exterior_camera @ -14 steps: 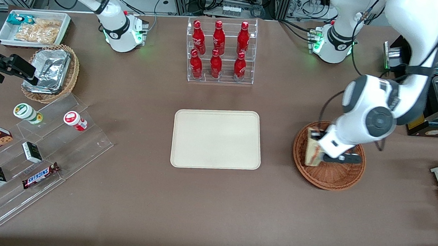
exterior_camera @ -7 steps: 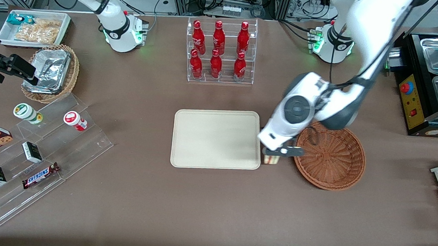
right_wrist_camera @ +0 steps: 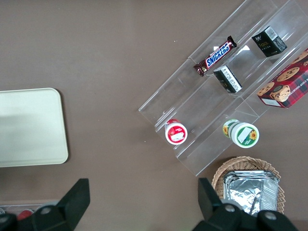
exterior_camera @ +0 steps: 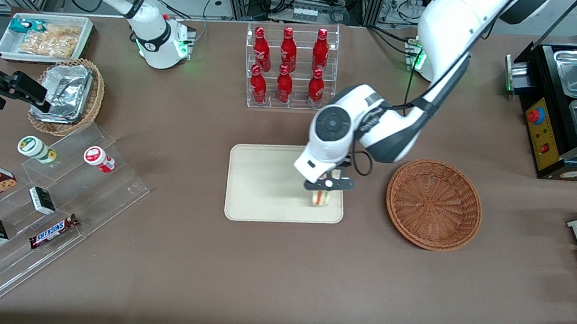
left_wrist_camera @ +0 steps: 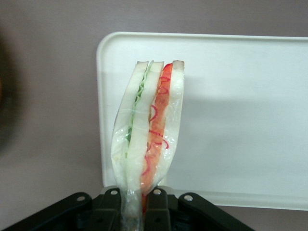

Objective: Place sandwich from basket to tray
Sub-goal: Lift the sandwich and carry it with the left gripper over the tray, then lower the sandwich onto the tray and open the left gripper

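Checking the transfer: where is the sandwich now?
The sandwich is clamped in the gripper, over the tray at its end nearest the empty basket.

My gripper [exterior_camera: 329,185] over tray [exterior_camera: 265,191], at edge toward basket [exterior_camera: 433,203], fingers clamped on sandwich [exterior_camera: 321,198]. Tray surface bare toward parked arm's end. Bottle rack [exterior_camera: 290,68] stands farther from front camera than tray, bare table strip between. I see open table between tray and basket.

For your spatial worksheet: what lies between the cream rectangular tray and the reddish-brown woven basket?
In the front view, only bare brown tabletop separates the cream tray from the woven basket; the gripper holds the sandwich over the tray.
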Controlling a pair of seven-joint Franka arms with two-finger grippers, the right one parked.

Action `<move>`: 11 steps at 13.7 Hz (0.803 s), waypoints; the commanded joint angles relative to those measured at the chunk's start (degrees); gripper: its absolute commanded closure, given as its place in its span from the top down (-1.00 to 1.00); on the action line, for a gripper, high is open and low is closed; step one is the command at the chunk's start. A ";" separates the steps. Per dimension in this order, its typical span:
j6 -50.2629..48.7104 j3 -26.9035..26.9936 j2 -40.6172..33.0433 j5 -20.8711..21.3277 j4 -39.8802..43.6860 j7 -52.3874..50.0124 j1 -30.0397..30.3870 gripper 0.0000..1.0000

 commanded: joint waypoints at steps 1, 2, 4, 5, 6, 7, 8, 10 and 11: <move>-1.48 0.45 6.45 3.70 8.66 -5.84 -3.61 -1.00; -1.48 0.45 8.29 5.29 10.69 -8.21 -4.66 -1.00; -1.22 0.54 11.98 7.23 14.82 -11.65 -6.69 -1.00; -1.31 0.63 13.83 7.76 16.75 -12.53 -6.96 -1.00; -1.39 0.63 14.89 7.76 18.08 -12.71 -7.48 -1.00; -1.48 0.54 15.34 7.59 18.61 -12.89 -7.75 -1.00; -1.57 0.46 15.43 7.24 18.53 -12.89 -7.84 -1.00; -1.57 0.37 16.30 6.98 18.53 -13.06 -8.97 -1.00; -1.40 0.37 16.83 6.89 18.53 -13.50 -9.16 -1.00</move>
